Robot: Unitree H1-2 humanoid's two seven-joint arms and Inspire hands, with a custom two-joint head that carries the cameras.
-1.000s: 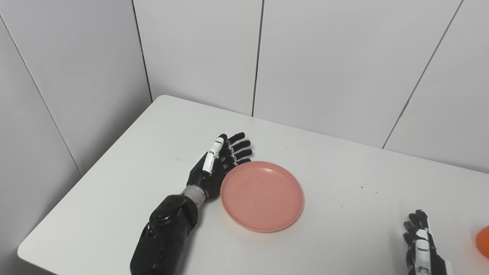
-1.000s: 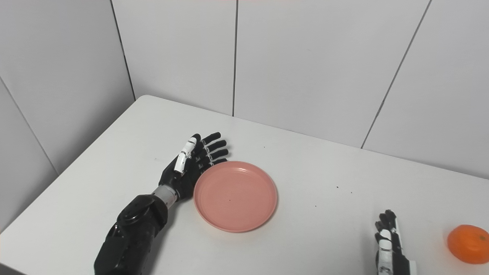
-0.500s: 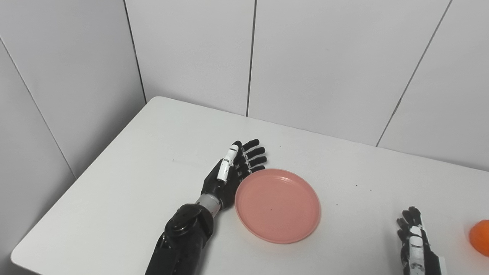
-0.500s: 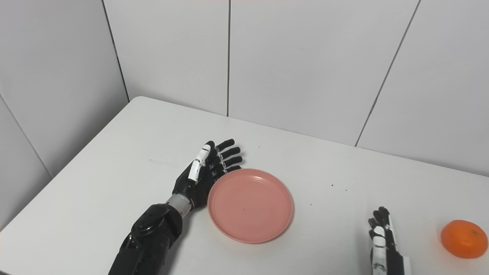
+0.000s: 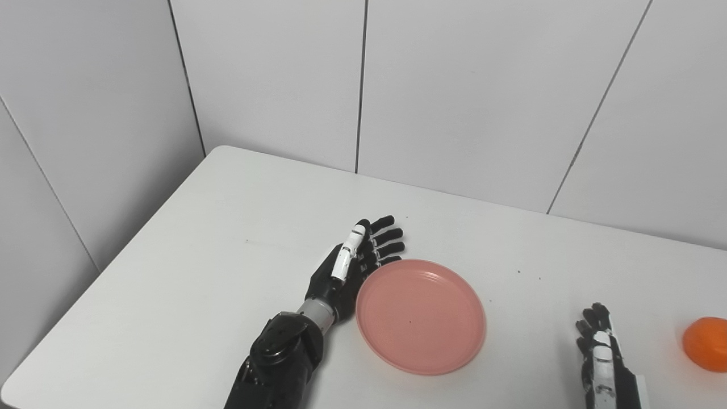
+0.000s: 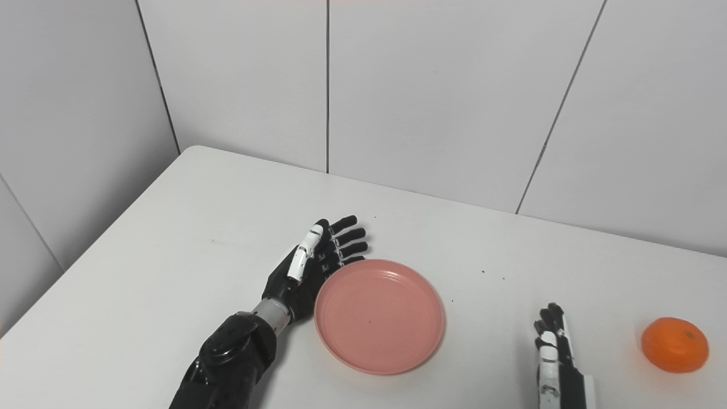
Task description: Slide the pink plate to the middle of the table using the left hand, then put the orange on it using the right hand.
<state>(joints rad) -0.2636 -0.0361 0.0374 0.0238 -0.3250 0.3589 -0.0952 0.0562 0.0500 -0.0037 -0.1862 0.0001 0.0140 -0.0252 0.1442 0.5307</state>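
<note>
My left hand [image 5: 352, 264] is lying flat with fingers spread, gripping nothing, its edge pressing against the left rim of the pink plate [image 5: 421, 316] on the white table [image 5: 187, 272] — my right hand [image 6: 554, 358] is resting with fingers apart, empty, and the orange [image 6: 675, 345] is sitting near it at the far right.

left hand [image 6: 314, 262] flat against pink plate [image 6: 379, 316] | orange [image 6: 675, 344] right

Both head cameras look down and forward at the tabletop [image 5: 170, 272] from the near edge, side by side. Both share the pink plate [image 6: 379, 316]; the right eye view shows the orange [image 6: 675, 344] whole.
</note>
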